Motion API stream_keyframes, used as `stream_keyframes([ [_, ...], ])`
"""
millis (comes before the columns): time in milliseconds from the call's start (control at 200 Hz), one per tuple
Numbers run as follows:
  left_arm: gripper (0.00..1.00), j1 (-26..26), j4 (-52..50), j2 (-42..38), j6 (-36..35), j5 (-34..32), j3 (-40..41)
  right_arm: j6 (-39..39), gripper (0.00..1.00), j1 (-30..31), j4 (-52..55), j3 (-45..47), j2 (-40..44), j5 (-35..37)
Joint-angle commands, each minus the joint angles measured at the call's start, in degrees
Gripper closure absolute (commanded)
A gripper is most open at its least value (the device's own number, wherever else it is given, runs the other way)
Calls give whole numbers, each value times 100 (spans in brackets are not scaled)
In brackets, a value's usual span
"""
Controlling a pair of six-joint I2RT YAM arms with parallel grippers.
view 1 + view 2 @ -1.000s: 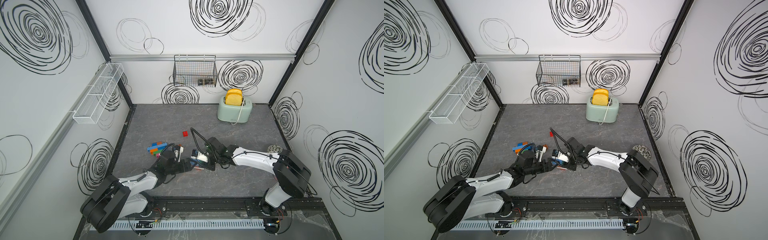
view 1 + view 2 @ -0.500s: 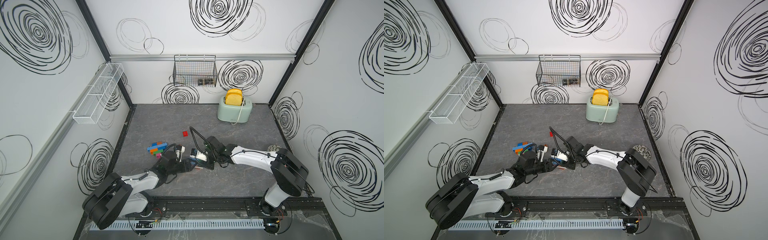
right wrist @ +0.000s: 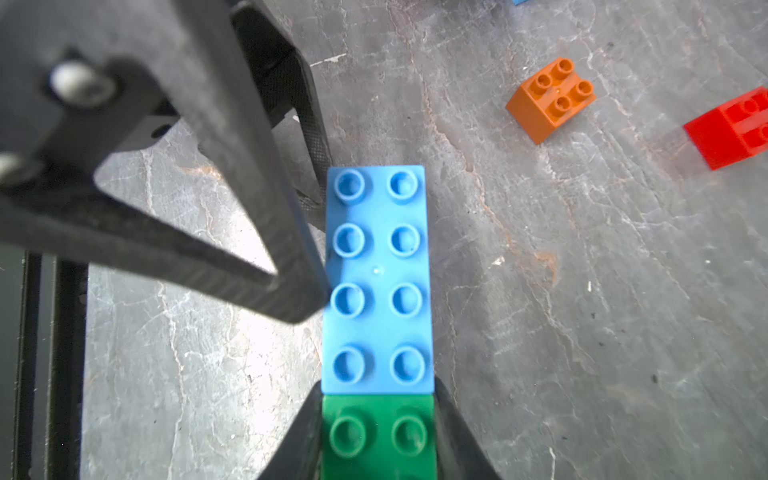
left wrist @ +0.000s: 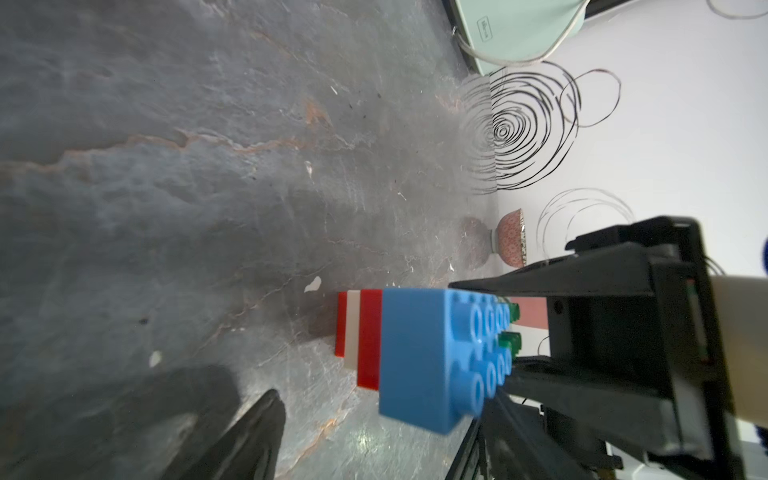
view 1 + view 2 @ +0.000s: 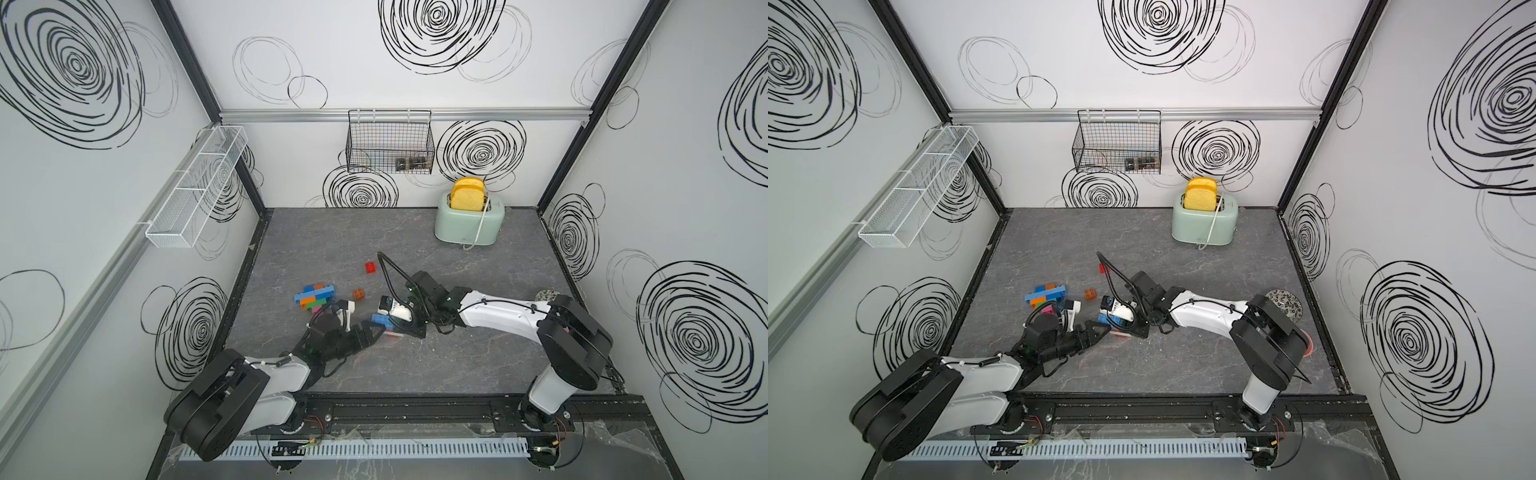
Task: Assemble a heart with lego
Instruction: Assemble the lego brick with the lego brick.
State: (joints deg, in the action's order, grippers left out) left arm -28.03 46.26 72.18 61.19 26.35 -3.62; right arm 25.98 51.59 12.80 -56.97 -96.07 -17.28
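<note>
On the worktop (image 5: 457,365) only one brick cluster (image 5: 314,296) is standing, ten o'clock from the blue brick (image 5: 381,321), so I am judging much is remaining. My right end effector (image 3: 378,440) is clamping the green brick (image 3: 378,424) touching it; my left end effector (image 5: 375,332) is gaping beside.

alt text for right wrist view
A blue brick, studs toward the camera, fills the centre, end to end with a green brick clamped in the right end effector. One finger of the left end effector touches the blue brick's side; an orange brick and a red brick lie apart on the table.
</note>
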Motion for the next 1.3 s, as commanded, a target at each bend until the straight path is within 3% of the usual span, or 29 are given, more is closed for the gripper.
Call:
stream_keyframes([
  [0,20,78,1326,109,588,281,62,65,66,-8,453,59,-324,4],
  [255,19,114,2079,666,786,400,73,57,66,-3,470,44,-351,-25],
  [836,25,-70,1038,916,70,-204,-121,57,66,2,585,-58,-474,-39],
  [1291,40,-168,1062,1160,133,-213,-96,58,66,16,592,-59,-483,-56],
])
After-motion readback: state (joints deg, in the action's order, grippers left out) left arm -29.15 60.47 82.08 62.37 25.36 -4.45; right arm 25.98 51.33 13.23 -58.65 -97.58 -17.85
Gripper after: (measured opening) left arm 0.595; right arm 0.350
